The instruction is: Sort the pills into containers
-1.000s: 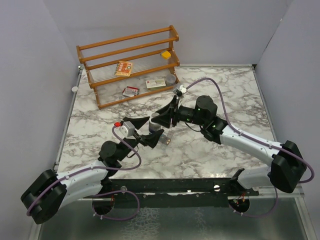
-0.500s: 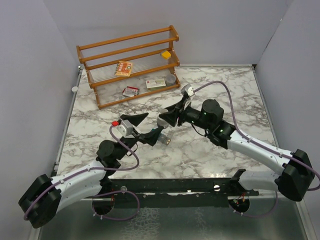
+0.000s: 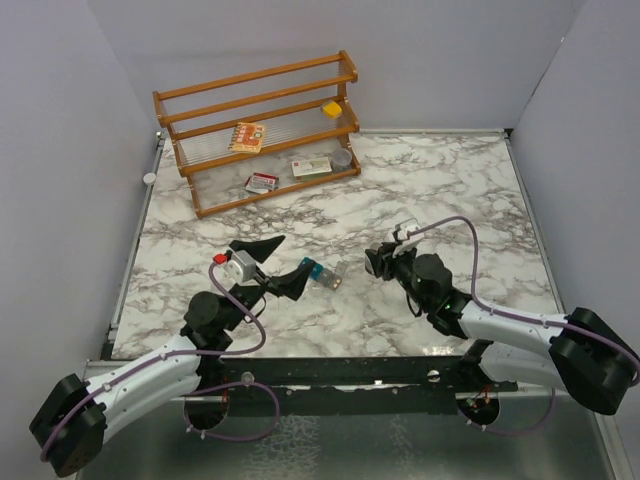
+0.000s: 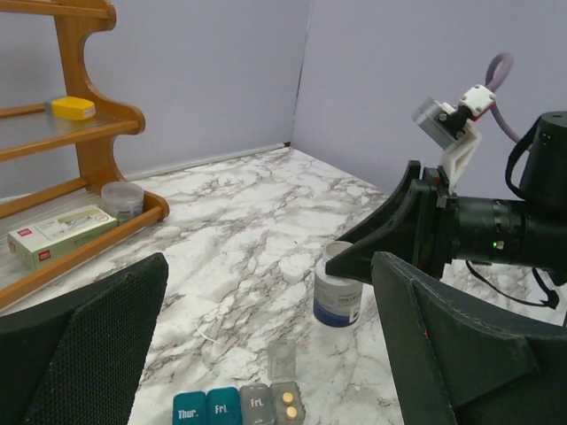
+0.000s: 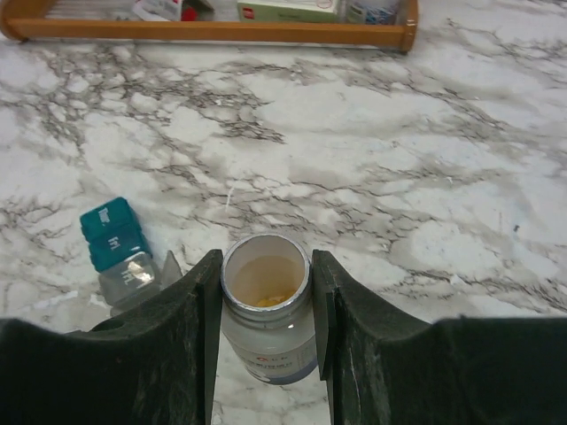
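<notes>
The containers are a short strip of teal and grey compartments lying at the bottom of the left wrist view. The end grey compartment stands open with two yellow pills in it. From above, the strip lies just right of my left gripper, which is open and holds nothing. My right gripper is shut on an uncapped white pill bottle, held upright with yellow pills at its bottom. The bottle sits to the right of the strip, at or just above the table.
A wooden rack stands at the back left with small boxes, a yellow block and a small round jar. A small white round thing lies at the table's left edge.
My left gripper stayed open and drew back toward the near left. The right arm carried the bottle away from above the strip, to the right and lower, and turned it upright.
</notes>
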